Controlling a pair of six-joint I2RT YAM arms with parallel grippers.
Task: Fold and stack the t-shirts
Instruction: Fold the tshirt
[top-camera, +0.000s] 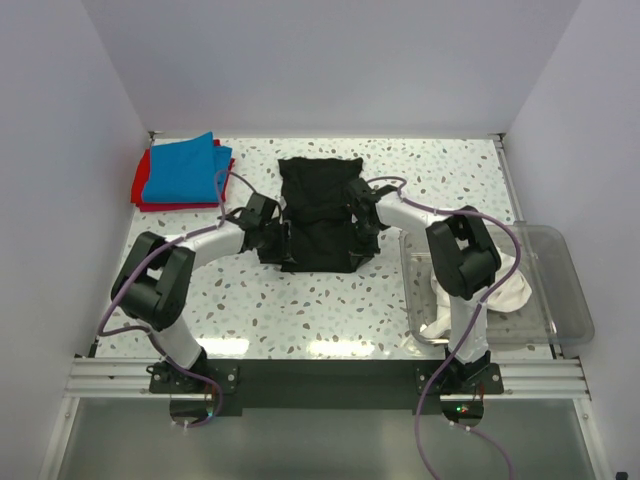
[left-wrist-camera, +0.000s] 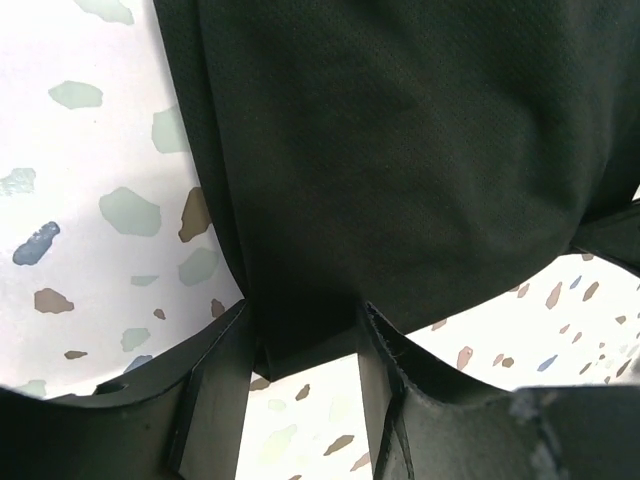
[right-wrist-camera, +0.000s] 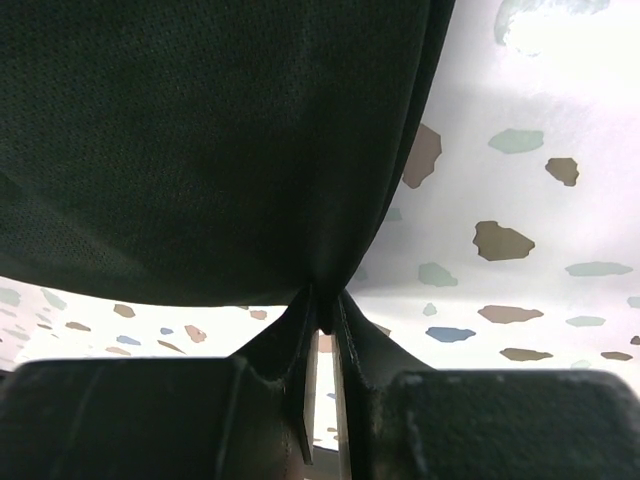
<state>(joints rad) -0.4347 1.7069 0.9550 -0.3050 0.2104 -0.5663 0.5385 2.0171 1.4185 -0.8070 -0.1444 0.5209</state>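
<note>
White walls (top-camera: 60, 90), speckled tabletop (top-camera: 300, 305)

I get a bright, even top view, lit from overhead; the table (top-camera: 300, 300) glares white along its far edge and in strips near the lower edge. The black t-shirt (top-camera: 318, 215) loses almost all detail there. In both wrist views I see its weave sharply, but the bottom of each frame is dark and blurred, and the upper right of the right wrist view is blown out.

The top view looks steeply down from behind the near edge over the whole tabletop (top-camera: 330, 310). Each wrist camera sits low and very close, facing the black t-shirt (top-camera: 318, 215), one from its left edge, one from its right. All three views share that shirt.
</note>
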